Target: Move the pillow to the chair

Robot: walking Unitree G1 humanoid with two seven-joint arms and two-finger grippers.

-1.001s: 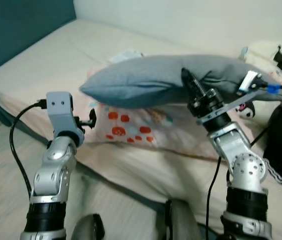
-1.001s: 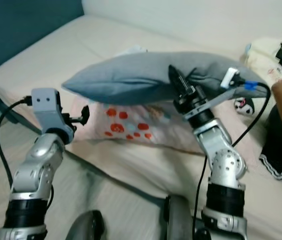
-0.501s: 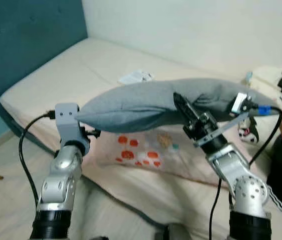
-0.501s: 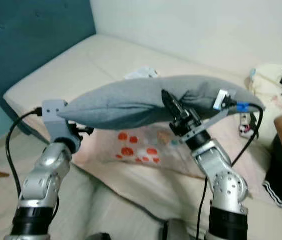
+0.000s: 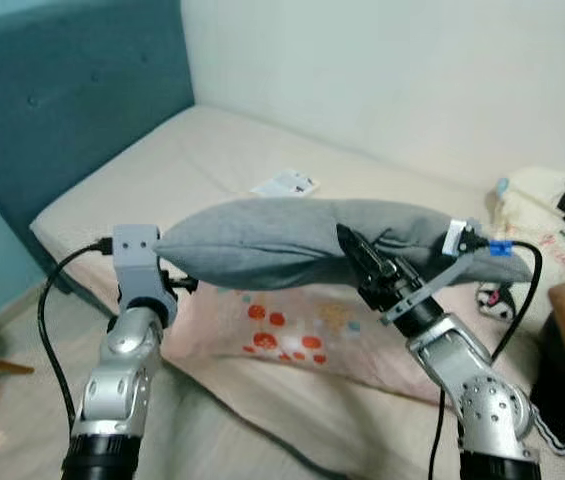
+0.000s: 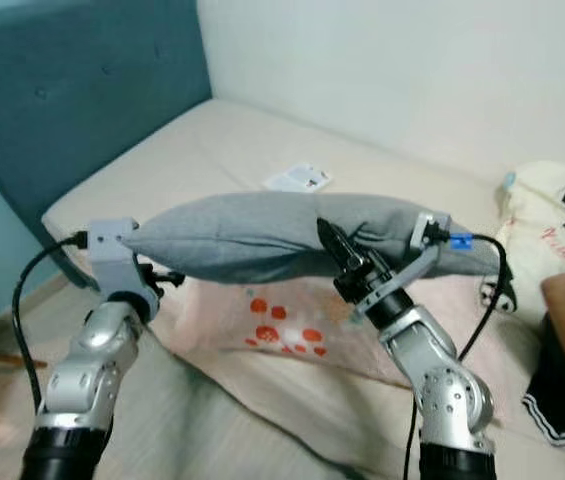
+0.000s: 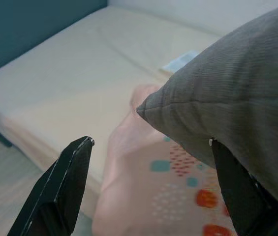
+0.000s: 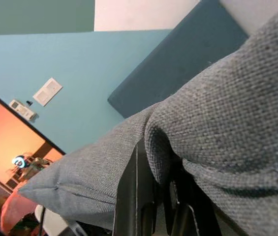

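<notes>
Right end effector (image 5: 354, 250): I read its two black fingers as clamped into a fold of the long grey woven-fabric pillow (image 5: 292, 242); the right wrist view shows cloth bunched tight between them.
Left end effector (image 7: 148, 191): its fingers stand spread wide. The pillow's corner hangs between them in the left wrist view, and one finger (image 7: 60, 189) is clear of the cloth. I cannot tell whether the other touches it.
Left arm (image 5: 127, 330): raised, with its grey wrist block just beside the pillow's left end.
Pillow position: held in the air, roughly level, spanning from the left wrist block across to the right arm, above the bed.
Beneath the pillow: a pale pink cushion with red and teal printed spots (image 5: 302, 335), lying on the cream mattress of the bed (image 5: 192, 160).
Further out: a white printed leaflet (image 5: 285, 184) on the mattress, a dark teal padded headboard (image 5: 52, 110) to the left, and a white cloth printed with black-eared cartoon figures at the right.
Chair: I cannot identify it with any certainty in these views.
Step in hand (my judgement): carrying the pillow away from the bed.
How to do it well: I keep the right end effector's pinch firm, since it bears the load. I hold the pillow high enough to clear the pink cushion. I turn the body slowly, so the free left end does not swing.
Risk: a one-sided pinch may slip under a sharp turn.
</notes>
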